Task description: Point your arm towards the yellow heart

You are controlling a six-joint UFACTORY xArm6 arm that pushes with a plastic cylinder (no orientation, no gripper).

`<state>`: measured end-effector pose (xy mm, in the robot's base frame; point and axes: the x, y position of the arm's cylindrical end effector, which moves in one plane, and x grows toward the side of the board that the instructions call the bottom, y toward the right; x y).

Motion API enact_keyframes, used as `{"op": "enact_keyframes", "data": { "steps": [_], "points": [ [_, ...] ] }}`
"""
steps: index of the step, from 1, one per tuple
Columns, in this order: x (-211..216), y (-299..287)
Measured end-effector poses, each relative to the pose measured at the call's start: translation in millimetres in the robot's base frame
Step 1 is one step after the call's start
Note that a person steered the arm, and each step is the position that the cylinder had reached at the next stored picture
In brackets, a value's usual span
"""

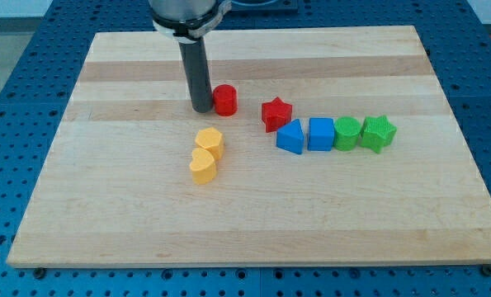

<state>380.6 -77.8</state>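
Beside the red cylinder (225,100), touching it, my tip (202,108) grasps nothing.

Pale smooth wooden board (253,214), matt plastic-looking yellow heart (202,166), dark matt rod (198,74)

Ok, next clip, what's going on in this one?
A robot arm ending in a dark rod is working over a wooden board of coloured blocks. My tip sits right beside the red cylinder, on its left in the view. The yellow heart lies below the tip, touching another yellow block. To the view's right sit a red star and a row of two blue and two green blocks.
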Motion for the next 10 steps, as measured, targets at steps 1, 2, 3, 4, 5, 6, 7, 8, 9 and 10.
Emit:
{"op": "enact_keyframes", "data": {
  "steps": [1, 2, 3, 4, 5, 6, 7, 8, 9, 10],
  "points": [
    [0, 9],
    [-9, 21],
    [-17, 31],
    [-17, 28],
    [-14, 4],
    [-5, -23],
    [25, -41],
    [57, -55],
    [85, -57],
    [105, -47]
  ]
}}
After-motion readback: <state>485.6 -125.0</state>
